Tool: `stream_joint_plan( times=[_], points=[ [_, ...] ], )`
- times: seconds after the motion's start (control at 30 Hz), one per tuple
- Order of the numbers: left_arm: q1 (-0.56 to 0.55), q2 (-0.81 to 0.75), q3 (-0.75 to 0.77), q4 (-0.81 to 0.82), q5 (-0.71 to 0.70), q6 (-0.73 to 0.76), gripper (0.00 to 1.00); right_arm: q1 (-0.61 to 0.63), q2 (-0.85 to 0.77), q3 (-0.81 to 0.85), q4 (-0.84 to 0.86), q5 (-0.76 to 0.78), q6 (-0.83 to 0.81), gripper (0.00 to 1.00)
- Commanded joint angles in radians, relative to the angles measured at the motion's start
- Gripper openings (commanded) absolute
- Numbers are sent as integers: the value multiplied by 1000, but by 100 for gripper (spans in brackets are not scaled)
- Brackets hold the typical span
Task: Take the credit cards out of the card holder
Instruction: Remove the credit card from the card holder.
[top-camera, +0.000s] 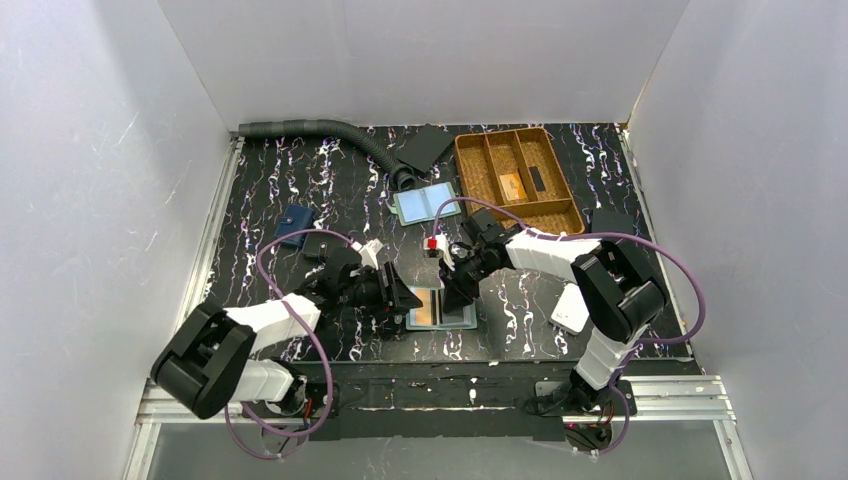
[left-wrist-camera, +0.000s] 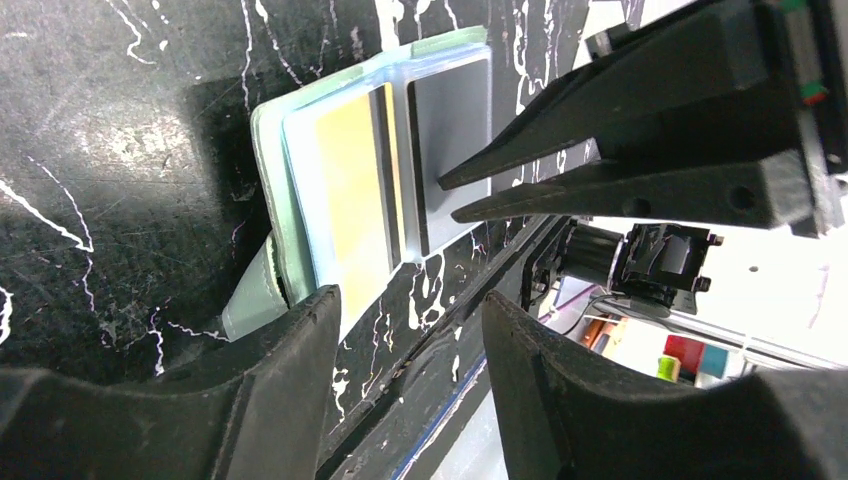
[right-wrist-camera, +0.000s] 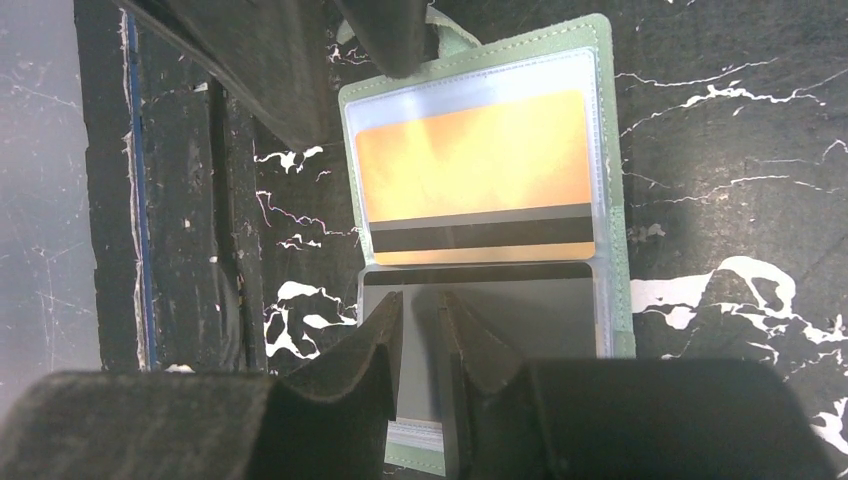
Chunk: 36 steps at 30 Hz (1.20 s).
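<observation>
No text, brand, number or sign is legible in any view. The orange card (right-wrist-camera: 470, 165) and the grey card (right-wrist-camera: 540, 320) in the card holder (right-wrist-camera: 612, 200) each show only a black magnetic stripe. The white marks on the table (top-camera: 300, 180) are marbling, not lettering.

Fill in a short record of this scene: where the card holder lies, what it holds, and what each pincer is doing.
card holder: lying open near the front edge of the table
cards: orange card and grey card, both in clear sleeves, each with a black stripe
left pincer: open, beside the holder's edge, holding nothing
right pincer: jaws slightly apart, tips over the grey card; contact unclear
background: second holder with pale-blue panels and wicker tray, farther back
</observation>
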Motion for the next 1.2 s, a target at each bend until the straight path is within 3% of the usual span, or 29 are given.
stream_joint_plan(
  times=[0.0,0.7,0.93,1.17],
  points=[
    [-4,60,36,46,41,-29,51,-1,14,33,-27,-26,-24,27],
    [-17,91,49,-45,-58,-1,53,-8,38,43,-43,-30,-33,27],
    [-25,77,59,-44,-41,-13,41,-9,39,46,-47,-29,-38,27],
    [-26,43,68,-43,-9,-28,38,-10,41,51,-58,-43,-41,27]
  ],
)
